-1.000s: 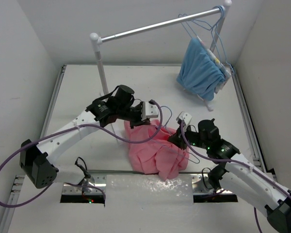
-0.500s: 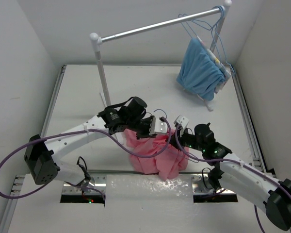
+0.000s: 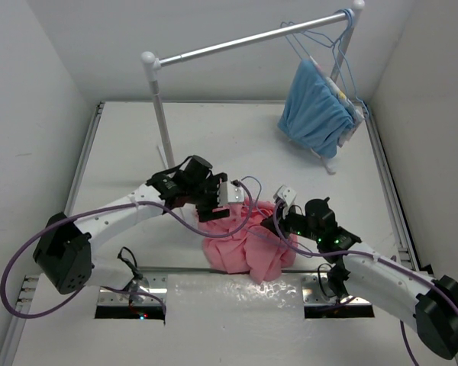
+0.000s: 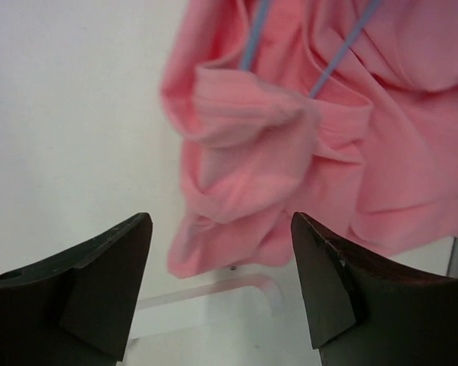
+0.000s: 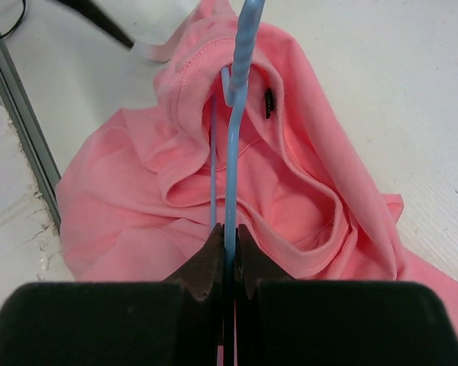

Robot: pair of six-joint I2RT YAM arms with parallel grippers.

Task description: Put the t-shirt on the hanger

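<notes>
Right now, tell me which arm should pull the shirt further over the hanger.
Left. The left gripper is open over the shirt, free to grab its bunched fabric. The right gripper is shut on the hanger, whose wire runs into the collar, so it should probably just hold that.

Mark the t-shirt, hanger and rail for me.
t-shirt (image 3: pixel 233 252), top external view, middle of the crumpled pink fabric.
hanger (image 5: pixel 233 152), right wrist view, blue wire stretch in front of the collar opening.
rail (image 3: pixel 244 40), top external view, midway along the silver bar.
</notes>
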